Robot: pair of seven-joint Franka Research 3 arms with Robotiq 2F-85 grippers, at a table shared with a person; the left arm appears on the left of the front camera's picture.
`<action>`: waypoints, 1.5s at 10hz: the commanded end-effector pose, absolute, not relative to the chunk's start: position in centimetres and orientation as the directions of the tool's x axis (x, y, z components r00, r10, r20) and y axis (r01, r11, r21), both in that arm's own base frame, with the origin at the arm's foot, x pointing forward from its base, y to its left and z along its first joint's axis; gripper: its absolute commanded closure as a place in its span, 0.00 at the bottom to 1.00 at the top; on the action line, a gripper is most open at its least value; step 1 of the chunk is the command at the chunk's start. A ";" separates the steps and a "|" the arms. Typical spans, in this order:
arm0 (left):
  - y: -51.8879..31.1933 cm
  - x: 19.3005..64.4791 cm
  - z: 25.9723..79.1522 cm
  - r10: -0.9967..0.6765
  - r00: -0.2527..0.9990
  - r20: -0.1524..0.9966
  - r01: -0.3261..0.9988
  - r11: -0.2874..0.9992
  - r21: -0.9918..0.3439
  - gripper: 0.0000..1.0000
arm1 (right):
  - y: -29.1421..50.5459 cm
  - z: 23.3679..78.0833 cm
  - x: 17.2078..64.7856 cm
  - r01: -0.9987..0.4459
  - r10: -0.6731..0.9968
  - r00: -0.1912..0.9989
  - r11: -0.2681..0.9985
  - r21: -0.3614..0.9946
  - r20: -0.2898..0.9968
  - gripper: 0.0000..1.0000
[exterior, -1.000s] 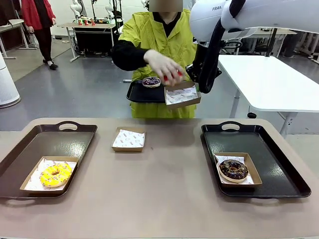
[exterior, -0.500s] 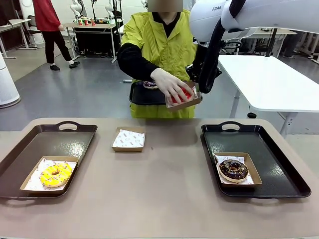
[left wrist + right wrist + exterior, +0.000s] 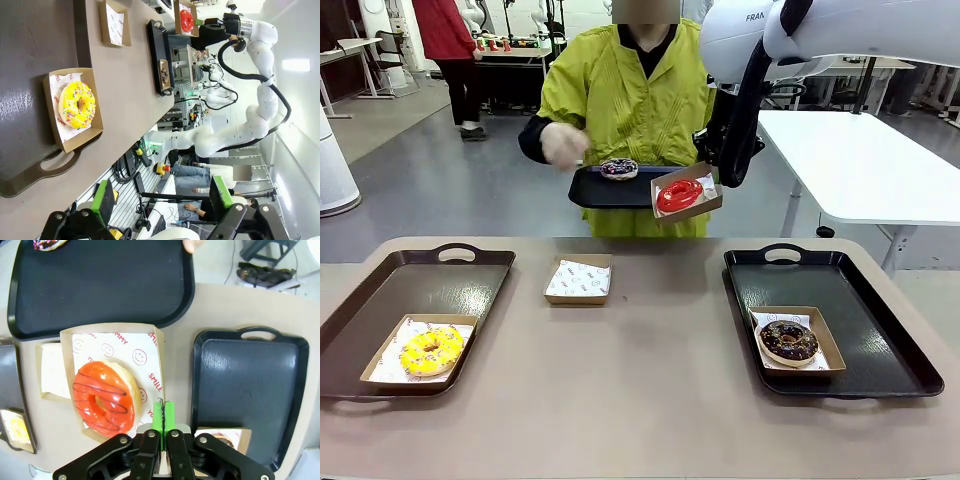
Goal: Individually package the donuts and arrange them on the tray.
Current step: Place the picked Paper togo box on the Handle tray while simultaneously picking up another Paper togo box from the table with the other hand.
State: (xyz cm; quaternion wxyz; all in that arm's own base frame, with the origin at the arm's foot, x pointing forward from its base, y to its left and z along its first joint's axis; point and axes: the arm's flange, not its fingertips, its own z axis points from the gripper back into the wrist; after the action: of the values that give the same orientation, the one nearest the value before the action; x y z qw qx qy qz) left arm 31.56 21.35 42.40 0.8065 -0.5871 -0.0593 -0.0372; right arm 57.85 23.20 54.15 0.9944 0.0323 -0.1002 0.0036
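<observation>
Here, glossy red donut (image 3: 679, 194), cardboard box (image 3: 692, 211).

Red print on the paper liner (image 3: 125, 352) in the box (image 3: 66, 355) reads "SMILE" right of the red-glazed donut (image 3: 117, 400) and "MMY" above it; the white arm (image 3: 740, 40) above the donut reads "FRAN"

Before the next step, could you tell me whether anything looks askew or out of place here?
The cardboard box pinched at its edge by the right hand hangs tilted in mid-air, and the red-glazed donut sits off-centre in it, towards one corner. Everything else looks tidy.
</observation>
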 end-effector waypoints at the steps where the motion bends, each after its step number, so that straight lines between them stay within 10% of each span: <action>1: 21.2 31.3 42.6 0.020 0.990 0.137 0.125 0.299 -0.946 0.00 | 23.0 54.3 57.6 -0.013 -0.001 0.980 0.998 0.069 0.197 1.00; 8: 14.4 38.8 48.3 -0.046 0.995 0.086 0.098 0.486 -0.868 0.00 | 12.7 55.3 56.2 -0.039 0.013 0.983 0.990 0.137 0.186 0.99; 15: -4.8 51.7 49.7 -0.074 0.997 0.026 0.077 0.866 -0.494 0.00 | -0.7 49.0 56.1 0.004 -0.046 0.977 0.981 0.196 0.207 0.99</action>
State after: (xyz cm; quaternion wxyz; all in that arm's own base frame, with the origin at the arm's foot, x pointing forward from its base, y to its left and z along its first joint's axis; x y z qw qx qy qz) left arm 50.54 -4.21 50.64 0.9508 -0.3031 -0.0019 -0.0632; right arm 55.77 -0.37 50.08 0.9930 0.0716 -0.0926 -0.0183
